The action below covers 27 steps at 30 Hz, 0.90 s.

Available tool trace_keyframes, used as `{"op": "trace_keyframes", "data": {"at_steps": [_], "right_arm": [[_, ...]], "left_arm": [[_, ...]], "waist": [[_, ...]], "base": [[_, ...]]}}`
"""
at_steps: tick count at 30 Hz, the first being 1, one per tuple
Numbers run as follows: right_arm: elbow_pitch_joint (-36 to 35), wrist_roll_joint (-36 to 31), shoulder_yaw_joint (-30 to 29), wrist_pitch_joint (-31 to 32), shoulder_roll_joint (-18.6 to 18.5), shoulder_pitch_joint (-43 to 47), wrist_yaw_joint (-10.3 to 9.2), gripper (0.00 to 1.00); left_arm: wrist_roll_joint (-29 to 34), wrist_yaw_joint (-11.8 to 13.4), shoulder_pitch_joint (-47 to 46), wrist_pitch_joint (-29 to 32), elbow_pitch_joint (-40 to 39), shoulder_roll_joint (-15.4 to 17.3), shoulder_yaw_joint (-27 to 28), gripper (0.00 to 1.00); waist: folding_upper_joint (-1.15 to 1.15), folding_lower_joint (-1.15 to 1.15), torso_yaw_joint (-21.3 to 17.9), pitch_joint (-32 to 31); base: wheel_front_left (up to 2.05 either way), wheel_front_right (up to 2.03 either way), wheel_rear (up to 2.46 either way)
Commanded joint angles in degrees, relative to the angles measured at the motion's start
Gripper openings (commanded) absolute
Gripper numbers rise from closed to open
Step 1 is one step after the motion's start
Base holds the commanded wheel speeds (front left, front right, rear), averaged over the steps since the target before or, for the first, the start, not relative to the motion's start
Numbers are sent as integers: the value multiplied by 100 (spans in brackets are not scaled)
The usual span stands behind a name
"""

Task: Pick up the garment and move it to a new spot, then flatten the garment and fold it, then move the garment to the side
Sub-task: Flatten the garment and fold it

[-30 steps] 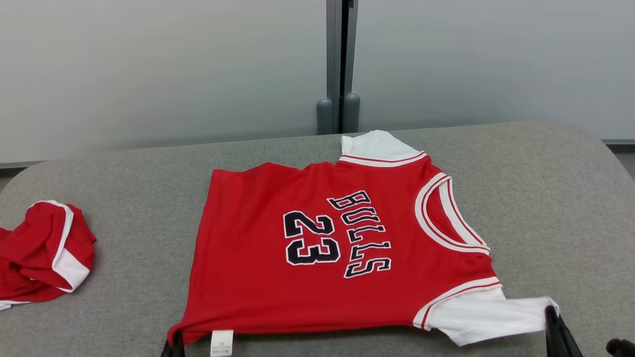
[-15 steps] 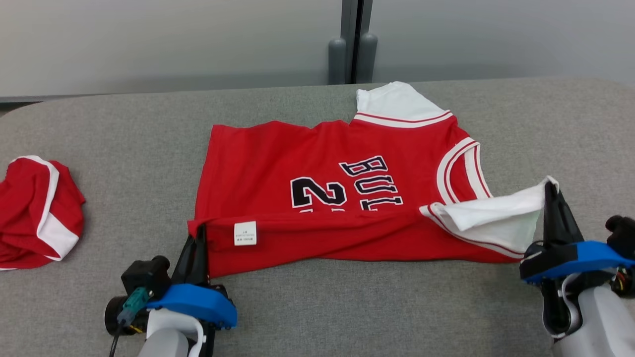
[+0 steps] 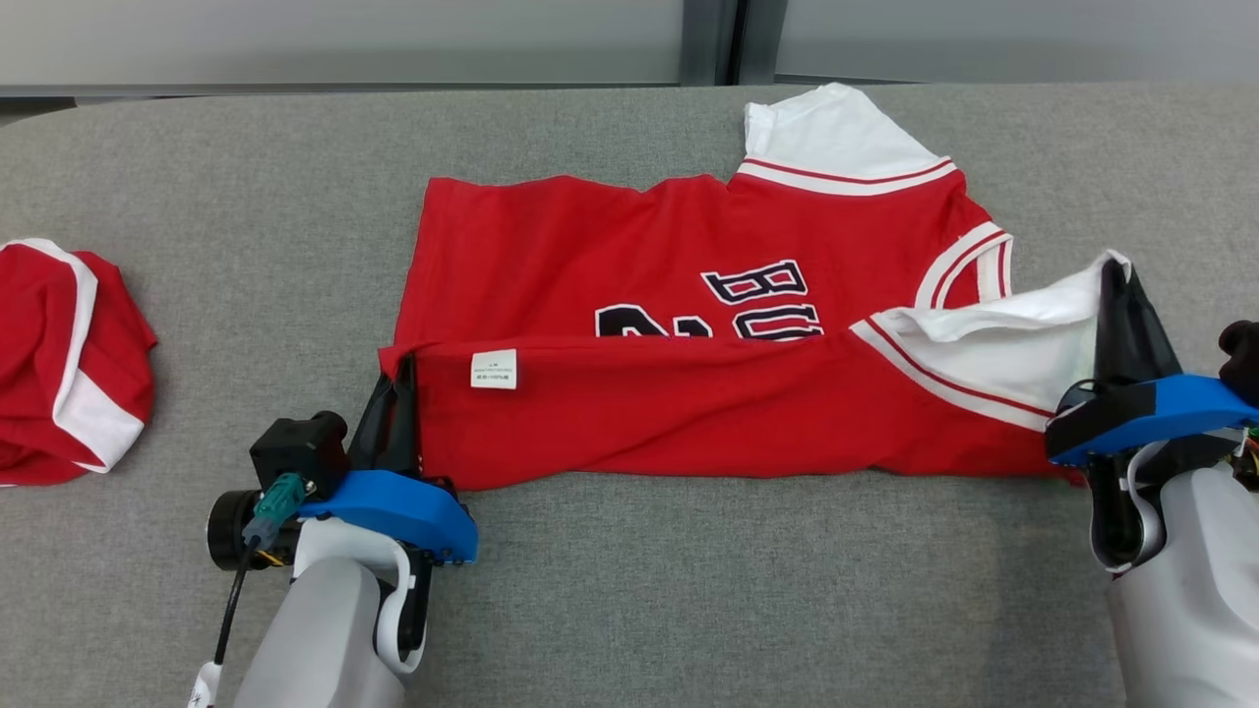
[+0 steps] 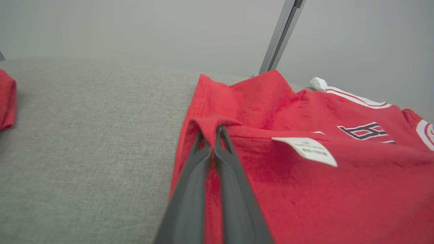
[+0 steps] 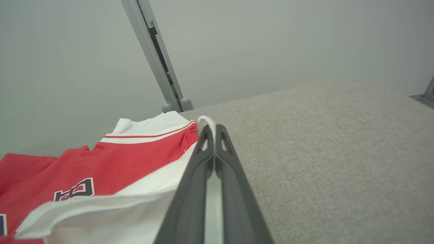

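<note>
A red basketball jersey [image 3: 679, 295] with white sleeves and black lettering lies on the grey table [image 3: 689, 590], its near edge folded up over the print. The inside label [image 3: 492, 368] shows on the folded flap. My left gripper [image 3: 398, 369] is shut on the red hem corner [image 4: 210, 123], held slightly above the cloth. Over on the other side, my right gripper [image 3: 1116, 265] is shut on the white sleeve tip [image 5: 206, 120], lifting that sleeve [image 3: 993, 344] over the collar area. The far white sleeve [image 3: 836, 133] lies flat near the table's back edge.
A second red and white garment [image 3: 59, 364] is bunched at the table's left edge, also seen as a red garment edge [image 4: 6, 100] in the left wrist view. A grey wall with a vertical metal post [image 5: 152, 51] stands behind the table.
Both grippers have carried the jersey's near edge away from me, folding it over the number and lettering. The head camera has tilted down, bringing both arms into view.
</note>
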Motion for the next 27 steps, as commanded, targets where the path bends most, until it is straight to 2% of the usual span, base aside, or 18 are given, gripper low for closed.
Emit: {"op": "trace_keyframes", "data": {"at_steps": [1,11,20,27], "right_arm": [[-63,-43,-52,-27,24,-81,-2,100],[-718,-78,-296,-25,283,608,-1,100],[-827,-113,-400,-25,402,1223,-1,100],[-546,-343,-21,-25,367,1298,-1,100]], "left_arm": [[19,28,-73,-15,-63,3,42,100],[-263,129,682,-14,-720,-3,324,100],[-417,178,870,-11,-74,3,275,100],[-517,-44,713,26,519,-13,116,100]], "waist": [[-1,-1,1,22],[-1,-1,-114,31],[-1,-1,-255,59],[-1,-1,-299,83]], "base": [[0,0,0],[0,0,0],[0,0,0],[0,0,0]]}}
